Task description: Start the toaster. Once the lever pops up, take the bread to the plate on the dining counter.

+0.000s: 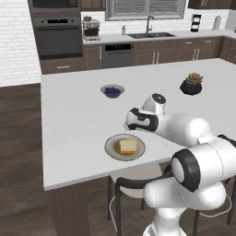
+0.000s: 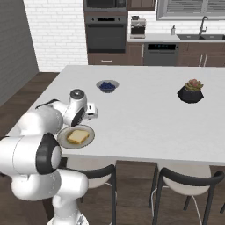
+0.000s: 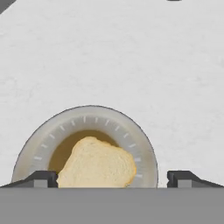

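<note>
The bread (image 1: 128, 146) (image 2: 78, 136) (image 3: 98, 164), a golden-tan slice, lies flat on the round grey-beige plate (image 1: 110, 150) (image 2: 63, 139) (image 3: 87, 114). The plate rests near the front edge of the white dining counter (image 1: 73, 115) (image 2: 145, 118) (image 3: 131, 52). My gripper (image 1: 130, 123) (image 2: 92, 112) (image 3: 112, 178) hovers just above and behind the plate, open, with nothing between its fingers. In the hand view the two dark fingertips stand wide apart on either side of the slice, clear of it. The toaster is out of view.
A small bowl of blue berries (image 1: 112, 91) (image 2: 107, 85) sits mid-counter. A dark potted plant (image 1: 191, 84) (image 2: 191, 91) stands to the right. Chairs (image 1: 133, 184) (image 2: 184, 184) are tucked under the counter's near edge. The oven and sink counter line the far wall.
</note>
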